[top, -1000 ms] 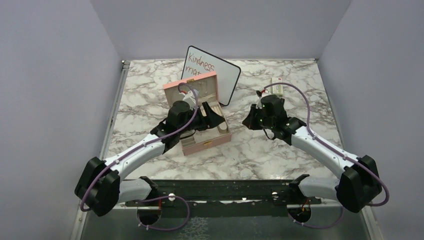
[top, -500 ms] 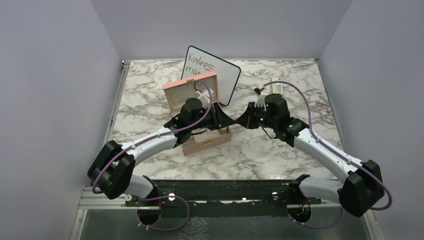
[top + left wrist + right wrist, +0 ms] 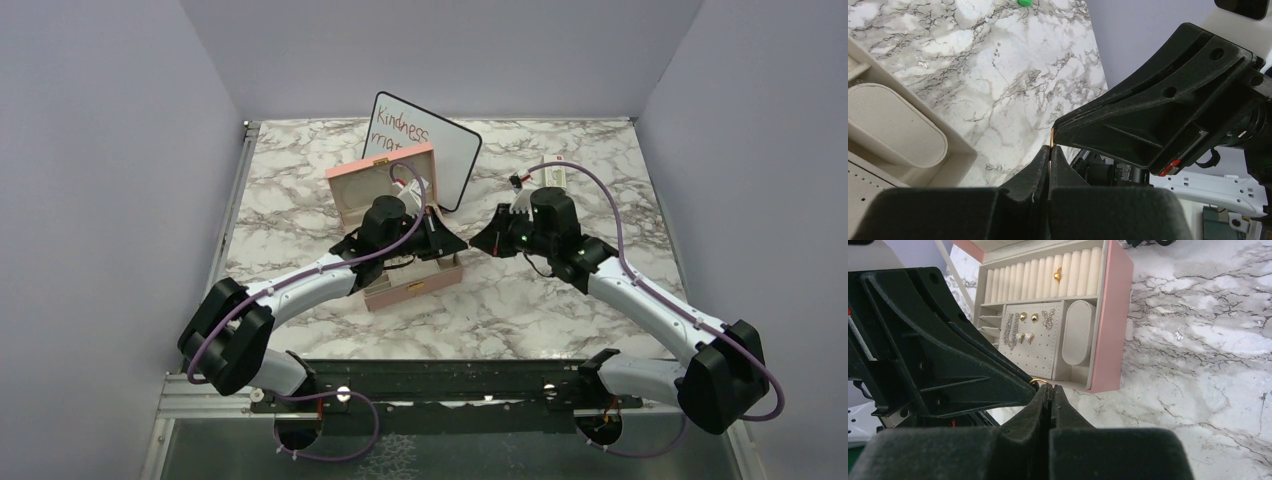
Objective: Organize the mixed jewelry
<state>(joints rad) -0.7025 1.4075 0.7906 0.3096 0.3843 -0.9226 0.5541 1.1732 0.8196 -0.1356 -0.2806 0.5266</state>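
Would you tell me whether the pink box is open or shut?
Open: the box shows its ring rolls and earring pad, and its lid stands up.

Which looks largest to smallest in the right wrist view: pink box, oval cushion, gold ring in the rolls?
pink box
oval cushion
gold ring in the rolls
All in one box, so depth hardly matters.

We see a shiny gold metal ring (image 3: 1040,382), a smooth marble-patterned table (image 3: 1198,340) and a matt pink box (image 3: 1109,330) lined with cream cloth.

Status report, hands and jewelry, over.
Hands shut: left hand, right hand. Tips meet on one gold ring, beside open pink box. No obstruction seen.
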